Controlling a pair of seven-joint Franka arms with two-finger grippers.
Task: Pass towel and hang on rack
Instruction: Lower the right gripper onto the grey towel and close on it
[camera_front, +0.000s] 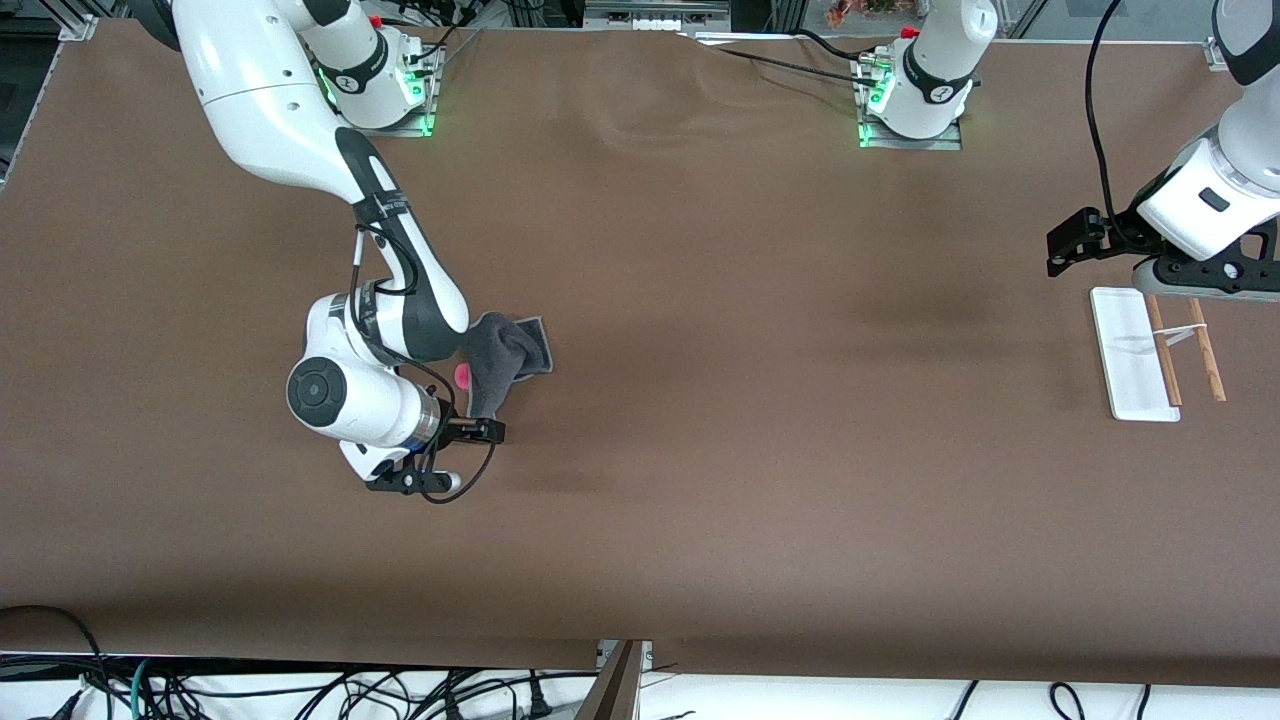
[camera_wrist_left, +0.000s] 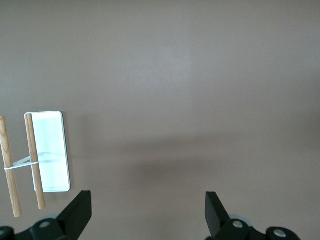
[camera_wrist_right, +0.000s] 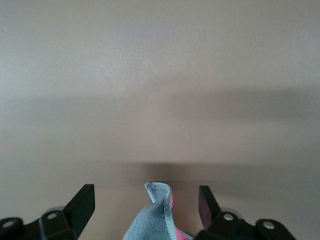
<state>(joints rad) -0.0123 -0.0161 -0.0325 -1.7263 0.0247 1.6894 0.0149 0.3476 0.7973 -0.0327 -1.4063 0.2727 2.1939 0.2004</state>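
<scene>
From my remote station I see the right arm's tool (camera_front: 462, 392) low over the brown surface (camera_front: 700, 400), left of centre in the front view, with the towel (camera_front: 505, 355) bunched beside it and partly under the wrist. The towel lies dark grey side up, a pink patch showing at its edge. In the right wrist view the towel (camera_wrist_right: 155, 217) rises between the tool's fingers (camera_wrist_right: 82, 202), which stand apart and are not touching it.

At the right edge of the front view, the left arm waits with its tool (camera_front: 1205, 285) over the rack (camera_front: 1135, 350), which sits on the surface toward the left arm's end. In the left wrist view that tool's fingers (camera_wrist_left: 80, 210) are wide apart, holding nothing. The rack (camera_wrist_left: 47, 150) shows its white base and two wooden rods.
</scene>
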